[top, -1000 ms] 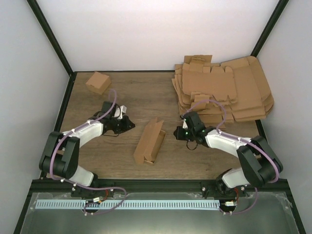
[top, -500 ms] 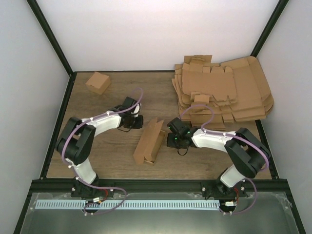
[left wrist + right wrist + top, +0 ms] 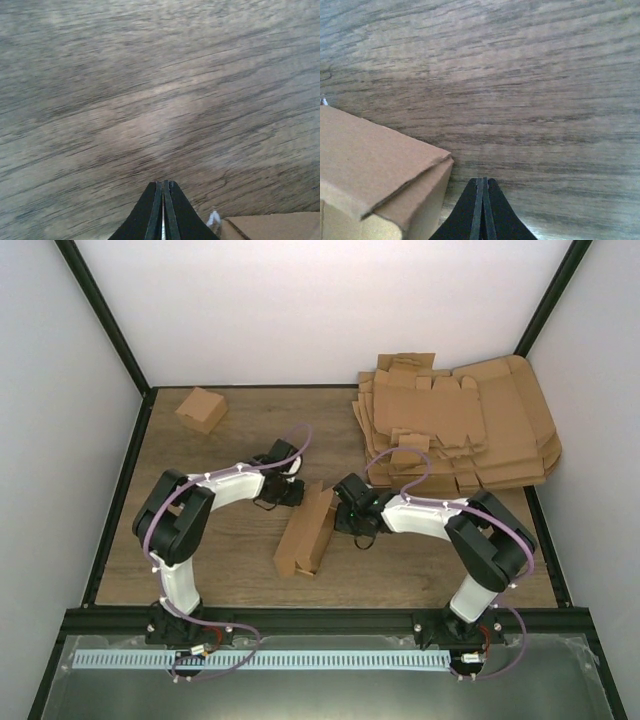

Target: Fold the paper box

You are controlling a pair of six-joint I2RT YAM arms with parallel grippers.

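From above, the paper box (image 3: pixel 307 530) lies part-folded on the bench (image 3: pixel 220 560) between both claws. The left claw (image 3: pixel 291 492) is just beside its far end and the right claw (image 3: pixel 347 517) just beside its right wall. A stack of flat blanks (image 3: pixel 470 430) lies beyond the right claw.

Left wrist: fingers pinched together, gripping nothing, with a box corner just to their right.

Right wrist: fingers pinched together, gripping nothing, with the box close on their left.
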